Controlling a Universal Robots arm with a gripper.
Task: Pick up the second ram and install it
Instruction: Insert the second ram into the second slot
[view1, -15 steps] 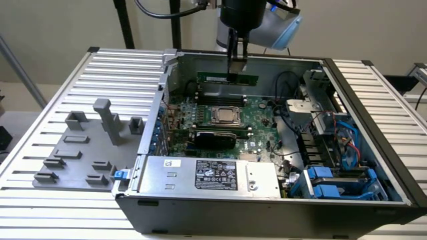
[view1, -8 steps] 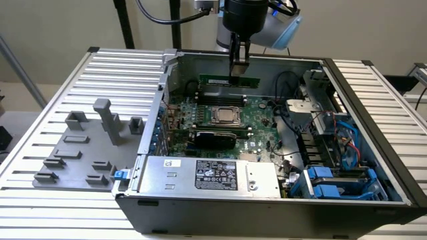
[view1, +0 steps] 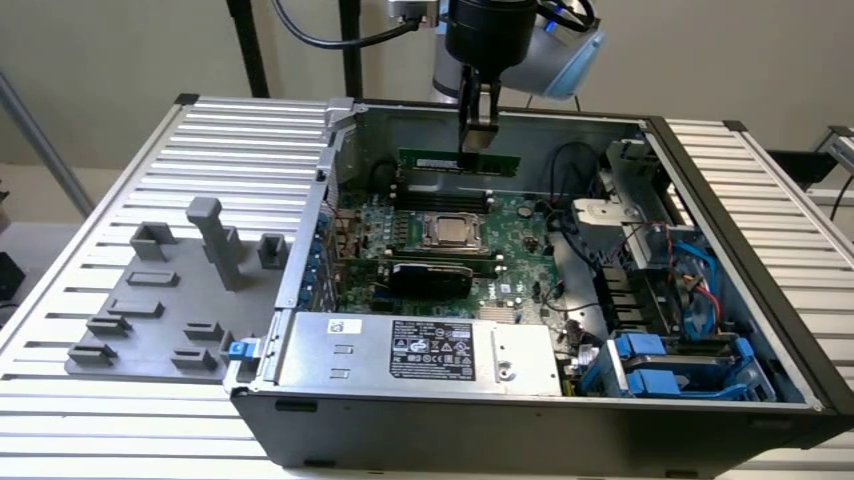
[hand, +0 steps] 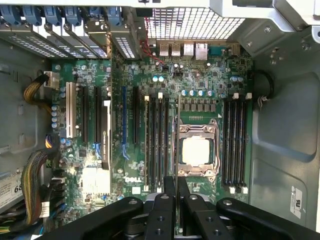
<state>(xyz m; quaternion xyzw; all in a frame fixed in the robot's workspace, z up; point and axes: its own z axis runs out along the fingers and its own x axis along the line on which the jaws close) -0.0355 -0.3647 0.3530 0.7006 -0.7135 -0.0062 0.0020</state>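
- Clearly, the exterior view has the gripper (view1: 478, 135) clamped on the second ram (view1: 434, 160), held level and edge-down above and beyond the CPU socket (view1: 454, 232), I judge so that it meets a slot squarely.
- From the wrist view, it runs parallel to the memory slots (hand: 157, 145) beside that socket; cables (hand: 34, 185) lie well apart, blocking nothing.

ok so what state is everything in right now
gripper: shut on the ram
ram: held level above the board, not in a slot
case: lying flat, side open
cpu socket: chip in, no cooler on it
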